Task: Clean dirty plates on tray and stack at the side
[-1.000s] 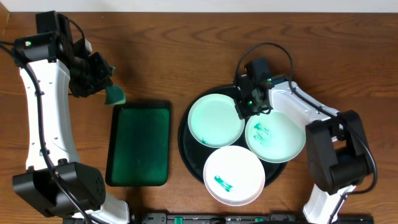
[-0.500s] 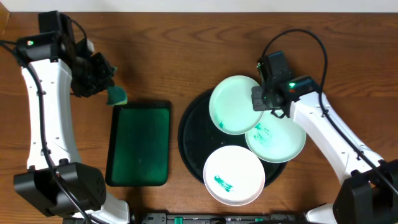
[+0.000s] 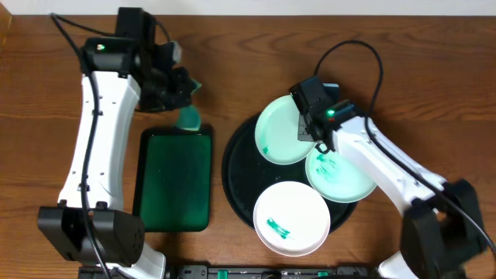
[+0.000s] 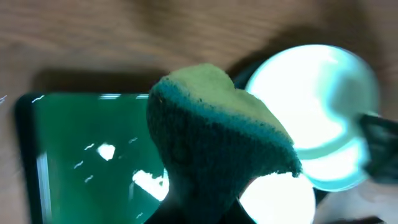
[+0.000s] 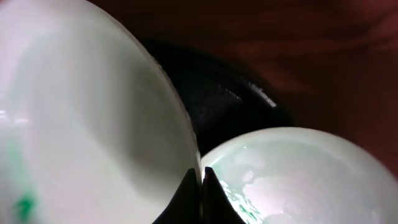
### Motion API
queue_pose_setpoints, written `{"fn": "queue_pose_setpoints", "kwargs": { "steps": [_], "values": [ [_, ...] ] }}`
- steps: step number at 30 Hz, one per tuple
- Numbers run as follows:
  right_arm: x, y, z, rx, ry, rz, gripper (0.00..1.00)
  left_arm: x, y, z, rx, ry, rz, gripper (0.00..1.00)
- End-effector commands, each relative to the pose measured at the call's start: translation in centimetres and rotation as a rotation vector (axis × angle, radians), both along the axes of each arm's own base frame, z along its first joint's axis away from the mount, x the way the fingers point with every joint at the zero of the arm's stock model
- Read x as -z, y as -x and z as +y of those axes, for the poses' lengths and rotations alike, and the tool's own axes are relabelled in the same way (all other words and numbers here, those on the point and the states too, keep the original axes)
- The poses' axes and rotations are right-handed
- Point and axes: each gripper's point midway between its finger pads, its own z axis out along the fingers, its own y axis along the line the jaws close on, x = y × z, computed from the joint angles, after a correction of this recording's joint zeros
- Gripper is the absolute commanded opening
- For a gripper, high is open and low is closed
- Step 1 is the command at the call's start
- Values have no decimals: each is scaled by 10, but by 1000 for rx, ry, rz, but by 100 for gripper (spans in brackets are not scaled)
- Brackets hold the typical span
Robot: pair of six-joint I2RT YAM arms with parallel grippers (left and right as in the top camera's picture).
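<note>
Left tool (image 3: 184,99), clamping sponge (image 3: 188,118), swung toward tray (image 3: 232,167); right tool (image 5: 201,186) grips plate (image 3: 277,133).

We find the round black tray (image 3: 239,169) right of the rectangular dark-green tray (image 3: 172,180) on the wooden worktop (image 3: 232,62), three round white plates (image 3: 292,218) over it, the rear plate (image 3: 279,136) overlapping another.

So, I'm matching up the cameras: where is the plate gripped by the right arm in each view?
Overhead: plate, right of centre, over the black tray.
Left wrist: plate upper right, behind the sponge.
Right wrist: plate fills the left half.
Shared landmark: the black tray.
</note>
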Motion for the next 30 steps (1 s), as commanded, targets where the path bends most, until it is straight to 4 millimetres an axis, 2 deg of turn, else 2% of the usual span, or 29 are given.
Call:
{"fn": "queue_pose_setpoints", "kwargs": {
  "steps": [1, 7, 11, 14, 16, 17, 19, 21, 26, 30],
  "values": [
    [18, 3, 4, 30, -3, 36, 1, 10, 2, -31, 18, 190, 44, 7],
    [23, 3, 12, -3, -36, 51, 1, 32, 0, -62, 20, 419, 81, 7],
    [23, 3, 14, -14, -41, 55, 1, 54, -1, -70, -9, 451, 97, 7],
    [24, 4, 16, -19, -52, 62, 1, 71, -1, -87, 20, 458, 81, 7],
    [24, 5, 17, -20, -56, 64, 1, 83, 1, -98, 50, 430, 70, 7],
    [24, 5, 17, -21, -59, 66, 1, 100, 2, -103, 62, 337, 64, 7],
    [25, 6, 19, -30, -70, 74, 1, 114, 3, -114, 116, 268, 44, 7],
    [25, 7, 21, -32, -78, 80, 1, 127, 4, -135, 172, 220, 19, 7],
    [26, 9, 24, -46, -93, 90, 1, 144, 2, -161, 231, 164, -25, 7],
    [26, 9, 25, -49, -97, 92, 1, 150, -2, -169, 248, 176, -59, 8]
  ]
}}
